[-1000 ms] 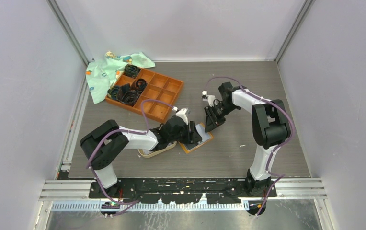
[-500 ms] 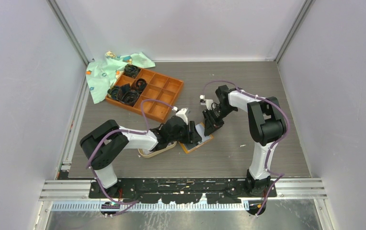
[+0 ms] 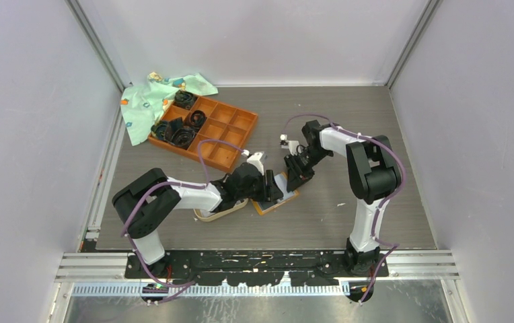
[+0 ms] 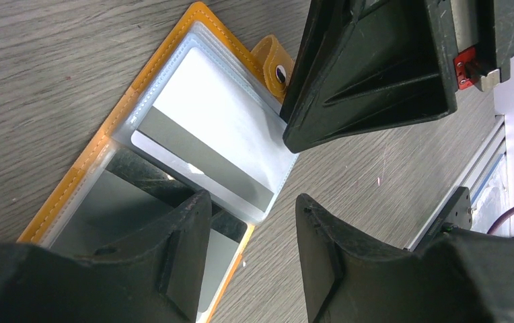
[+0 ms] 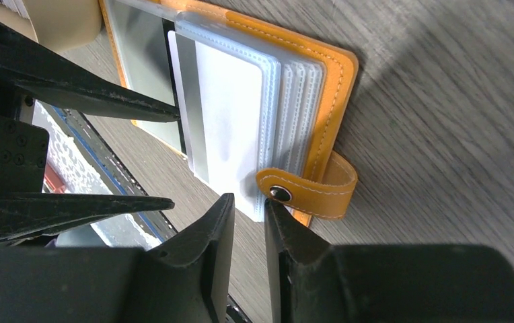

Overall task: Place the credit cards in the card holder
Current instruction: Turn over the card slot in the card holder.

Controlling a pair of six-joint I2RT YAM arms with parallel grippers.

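The orange card holder (image 3: 282, 197) lies open on the table, its clear sleeves fanned (image 5: 288, 81) and its snap strap (image 5: 308, 192) curled at one edge. A white credit card with a grey stripe (image 4: 207, 134) sits inside the top sleeve. My left gripper (image 4: 253, 198) is open. One of its fingers (image 4: 173, 256) is over the holder's other half and the second is over bare table. My right gripper (image 5: 248, 200) stands at the strap edge with only a narrow gap between its jaws. The sleeve's corner lies just at its tips, with wood showing through the gap.
A tan-rimmed oval dish (image 3: 208, 215) lies under my left arm beside the holder. An orange-brown compartment tray (image 3: 231, 128) with black coiled items stands at the back left, next to a crumpled green cloth (image 3: 143, 101). The two grippers face each other closely across the holder.
My right gripper has shifted slightly left, closer to the holder's strap edge. The left arm and the holder have stayed put.
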